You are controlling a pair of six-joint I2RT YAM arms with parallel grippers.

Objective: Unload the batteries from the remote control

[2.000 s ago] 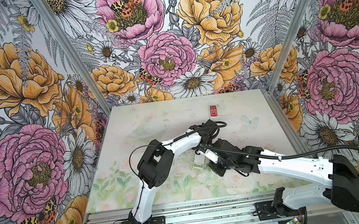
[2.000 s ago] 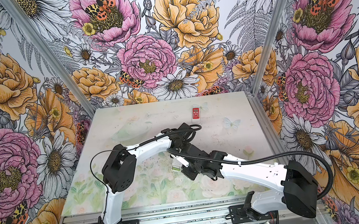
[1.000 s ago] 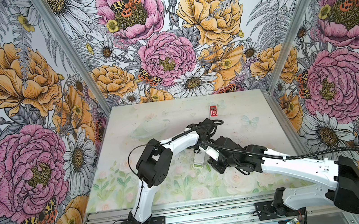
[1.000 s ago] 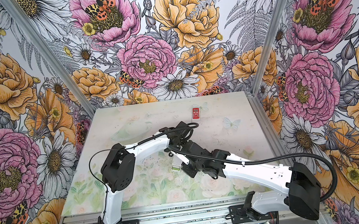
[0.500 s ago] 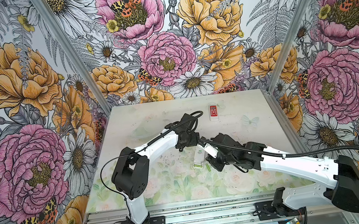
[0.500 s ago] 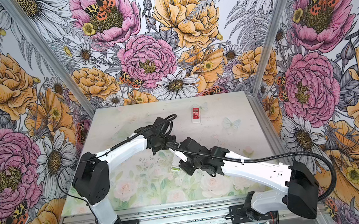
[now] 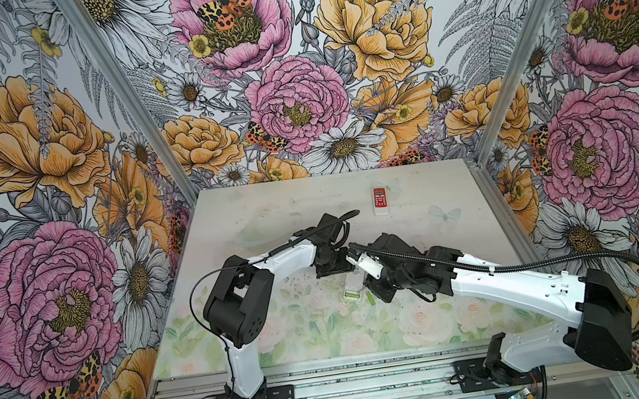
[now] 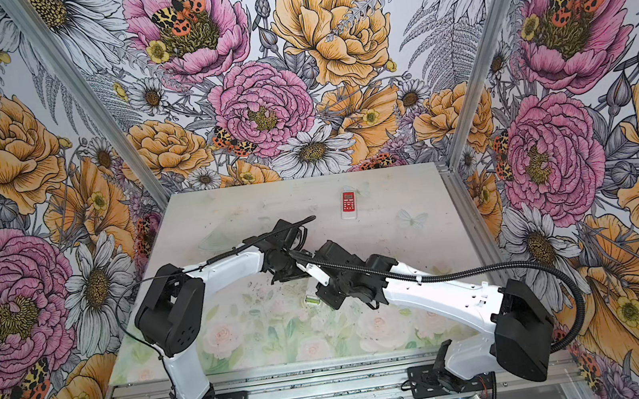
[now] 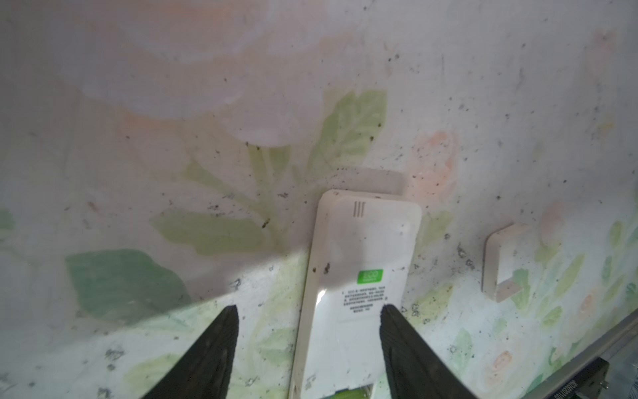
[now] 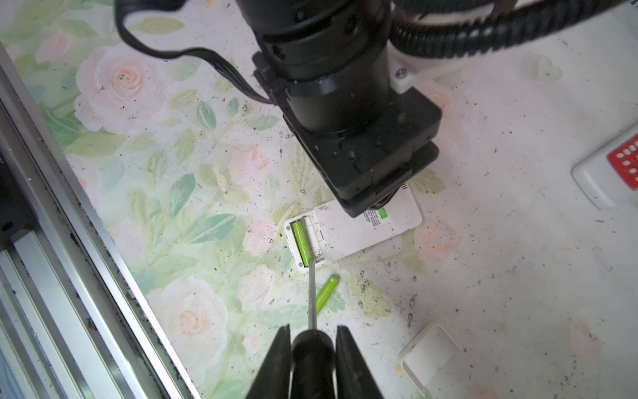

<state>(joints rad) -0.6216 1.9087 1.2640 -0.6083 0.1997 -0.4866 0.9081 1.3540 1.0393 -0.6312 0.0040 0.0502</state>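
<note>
In both top views a pale floral counter (image 7: 269,215) carries two remotes. A small red-and-white remote (image 7: 380,200) lies far back, alone. A white plastic remote control (image 7: 352,287) lies near the middle, where two robot arms meet over it. In a top view one loose battery (image 7: 370,298), a slim light green cylinder, lies just beside its nearer end.

Left wrist view: the remote control (image 9: 359,262) lies face down, printed label up. The left jaws stand open astride it, one jaw at its edge, the other clear, gripping nothing. One white plastic cover (image 9: 504,262) lies apart.

Right wrist view: the right jaws are clamped on the black handle of a thin metal-shafted screwdriver (image 10: 312,293), its tip at the open battery bay. Two batteries show: one seated battery (image 10: 301,241), light green, in the bay, and the loose battery (image 10: 326,293) on the counter beside the shaft.
</note>
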